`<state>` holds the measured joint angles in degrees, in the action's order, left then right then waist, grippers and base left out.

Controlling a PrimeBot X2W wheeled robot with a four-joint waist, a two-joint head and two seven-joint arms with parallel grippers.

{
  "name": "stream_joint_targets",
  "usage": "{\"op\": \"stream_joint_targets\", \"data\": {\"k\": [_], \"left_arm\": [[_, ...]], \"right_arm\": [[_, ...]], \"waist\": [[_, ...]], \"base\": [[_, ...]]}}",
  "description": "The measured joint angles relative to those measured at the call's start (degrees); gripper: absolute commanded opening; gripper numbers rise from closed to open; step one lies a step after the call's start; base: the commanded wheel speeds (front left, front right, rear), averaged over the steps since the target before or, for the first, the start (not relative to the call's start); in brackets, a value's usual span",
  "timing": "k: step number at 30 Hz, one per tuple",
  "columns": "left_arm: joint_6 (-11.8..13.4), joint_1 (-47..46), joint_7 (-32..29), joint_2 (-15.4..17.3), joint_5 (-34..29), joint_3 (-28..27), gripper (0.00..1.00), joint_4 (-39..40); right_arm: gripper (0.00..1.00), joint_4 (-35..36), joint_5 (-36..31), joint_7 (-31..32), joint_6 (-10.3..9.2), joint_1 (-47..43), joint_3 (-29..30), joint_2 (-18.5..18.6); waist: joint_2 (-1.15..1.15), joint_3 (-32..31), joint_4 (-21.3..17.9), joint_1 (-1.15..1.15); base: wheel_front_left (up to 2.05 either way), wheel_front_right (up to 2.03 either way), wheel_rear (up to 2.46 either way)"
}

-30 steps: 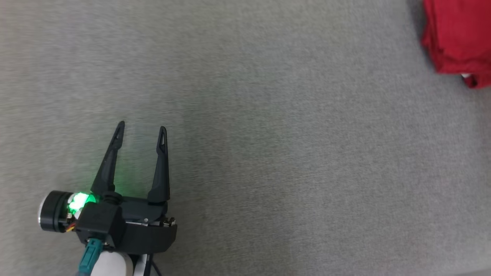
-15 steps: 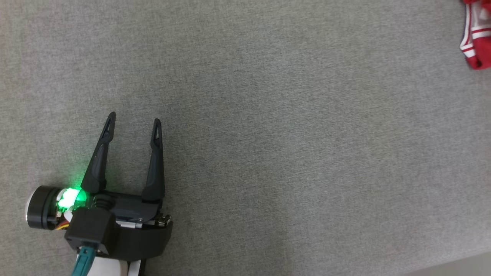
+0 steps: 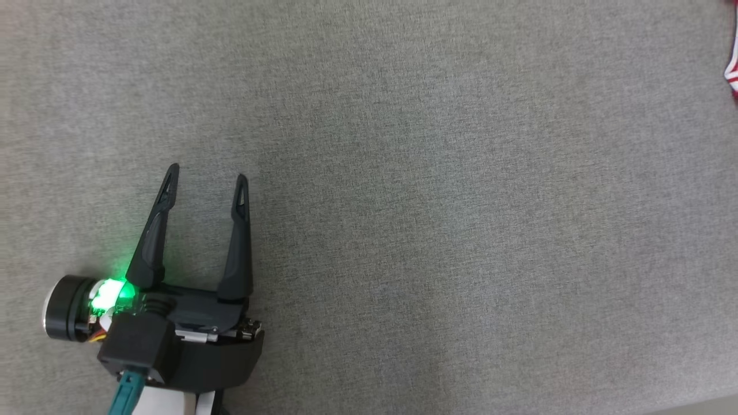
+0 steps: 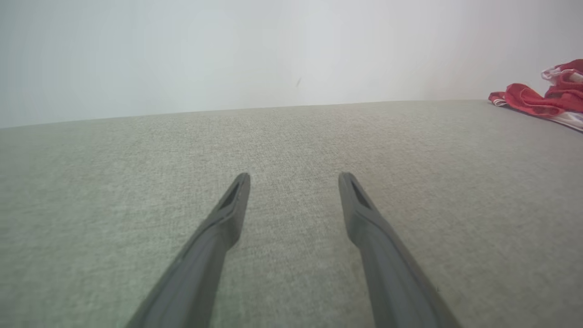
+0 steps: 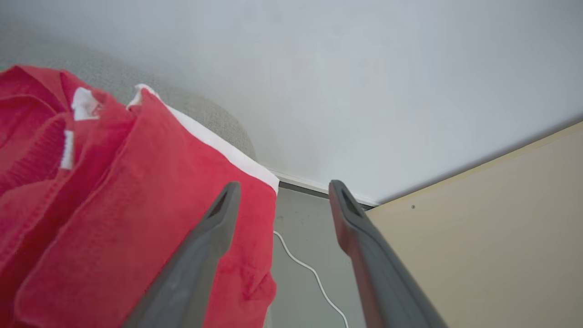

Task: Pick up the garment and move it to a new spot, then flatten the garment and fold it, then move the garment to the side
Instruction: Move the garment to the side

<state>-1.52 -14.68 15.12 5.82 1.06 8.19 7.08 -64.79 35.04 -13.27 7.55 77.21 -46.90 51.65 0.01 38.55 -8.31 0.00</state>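
Head view: plain grey fabric surface [image 3: 403, 202] all over, and the garment [image 3: 733, 75] is just a red-and-white sliver at the right edge. A second ago a big chunk of it showed up there, though the camera may have shifted. Left gripper [image 3: 207, 173] sits lower left, fingers spread wide, nothing in them.

Left wrist view: pale wall [image 4: 273, 54] behind the surface, red heap far right.

Right wrist view: right gripper [image 5: 283, 183] has its fingers apart and empty, with the garment lying just left of it at the surface's edge. A white cable [image 5: 309, 273] lies on the floor below.
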Motion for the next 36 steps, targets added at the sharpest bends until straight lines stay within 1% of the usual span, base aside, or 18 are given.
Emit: {"op": "stream_joint_targets", "data": {"k": [3, 6, 9, 11, 13, 18, 23, 28, 32, 36], "left_arm": [[0.19, 0.2, -0.01, -0.04, 0.76, -0.56, 1.0, -0.76], [0.51, 0.73, -0.07, -0.24, 1.6, -1.04, 1.0, -1.48], [0.62, 2.06, -0.08, -0.45, 2.49, -1.88, 1.0, -2.1], [0.63, 3.08, -0.08, -0.62, 3.09, -2.57, 1.0, -2.55], [0.59, 4.26, -0.08, -0.67, 3.86, -3.39, 1.0, -3.09], [0.53, 8.16, -0.08, -0.93, 5.47, -5.99, 1.0, -4.27], [0.0, 12.22, -0.07, -1.23, 6.53, -7.95, 1.0, -5.2], [-0.58, 13.76, -0.08, -1.36, 6.62, -8.94, 1.0, -6.56], [-1.1, 14.84, -0.08, -1.36, 6.86, -9.69, 1.0, -7.75], [-1.52, 15.12, -0.08, -1.44, 7.03, -10.13, 1.0, -8.51]], "right_arm": [[1.0, -0.27, -0.3, -1.13, 0.0, 0.59, 1.03, -1.01], [1.0, 1.57, 0.02, -1.62, 0.0, 0.55, 2.76, -2.4], [1.0, 7.28, 0.0, -1.71, 0.01, -0.12, 5.72, -3.31], [1.0, 11.07, -0.93, -1.72, 0.0, -2.41, 7.81, -3.88], [1.0, 14.89, -1.38, -1.71, 0.01, -5.92, 10.8, -5.31], [1.0, 23.56, -3.86, -1.72, 0.0, -15.77, 17.71, -10.48], [1.0, 30.47, -7.03, -1.72, 0.0, -26.48, 24.49, -16.28], [1.0, 35.93, -9.81, -1.72, 0.0, -37.18, 30.62, -21.46], [1.0, 39.65, -11.77, -1.72, 0.0, -45.1, 31.94, -25.51], [1.0, 42.99, -13.0, -1.72, 0.0, -51.25, 33.44, -28.21]], "waist": [[0.0, -1.15, 0.16, 0.0], [0.0, -2.85, 0.32, 0.0], [0.0, -5.07, 0.48, 0.0], [0.0, -6.81, 0.62, 0.0], [0.0, -8.71, 0.76, 0.0], [0.0, -14.14, 1.1, -0.01], [-0.01, -20.05, 1.46, -0.02], [-0.01, -25.46, 2.09, -0.02], [-0.01, -29.04, 2.81, -0.02], [-0.02, -31.82, 3.56, -0.02]], "base": [[0.0, 0.0, 0.0], [0.0, 0.0, 0.0], [0.0, 0.0, 0.0], [0.0, 0.0, 0.0], [0.0, 0.0, 0.0], [0.0, 0.0, 0.0], [0.0, 0.0, 0.0], [0.0, 0.0, 0.0], [0.0, 0.0, 0.0], [0.0, 0.0, 0.0]]}}
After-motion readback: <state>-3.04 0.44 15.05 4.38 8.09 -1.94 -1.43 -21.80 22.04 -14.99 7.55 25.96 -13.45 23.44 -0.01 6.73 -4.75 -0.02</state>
